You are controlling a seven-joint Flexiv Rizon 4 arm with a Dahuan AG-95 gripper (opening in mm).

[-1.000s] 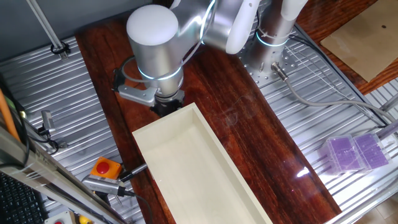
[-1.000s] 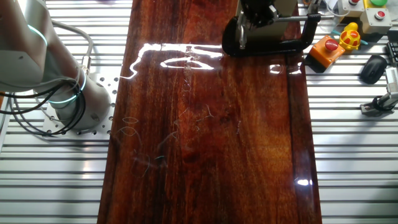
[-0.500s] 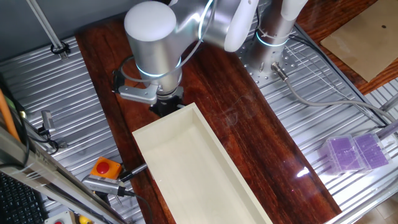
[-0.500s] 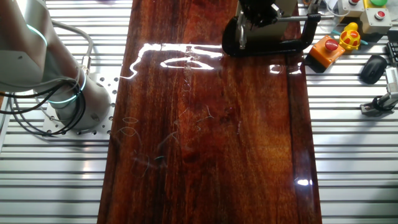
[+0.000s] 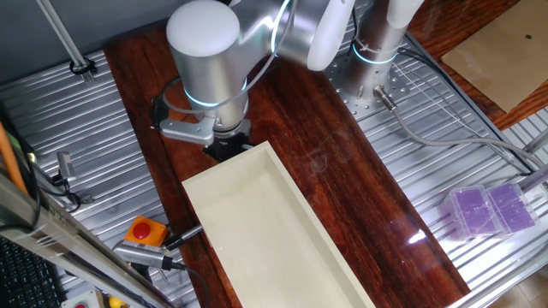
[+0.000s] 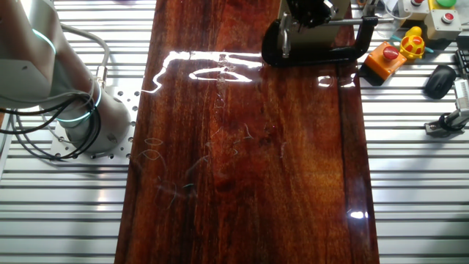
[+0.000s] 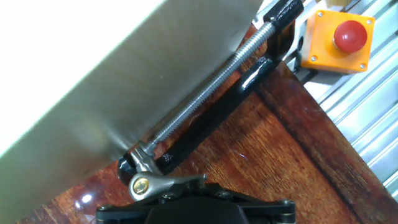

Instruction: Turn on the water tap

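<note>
Just ahead of the gripper point(image 7: 196, 208), small metal tap lever point(image 7: 163, 183) at its black body, fingers hidden so cannot tell if apart or together, black C-clamp point(image 7: 217, 109) beyond with threaded screw point(image 7: 211, 81), cream box point(image 5: 265, 235) alongside, orange button box point(image 7: 339, 38) further off.

Small metal tap point(image 7: 163, 183) (brass-centred lever) sits at the black C-clamp's point(image 7: 211, 121) end.

Dark glossy wooden table point(image 6: 249, 161); black C-clamp point(image 6: 322, 44) at far edge; white box point(image 5: 265, 231) on it.
</note>
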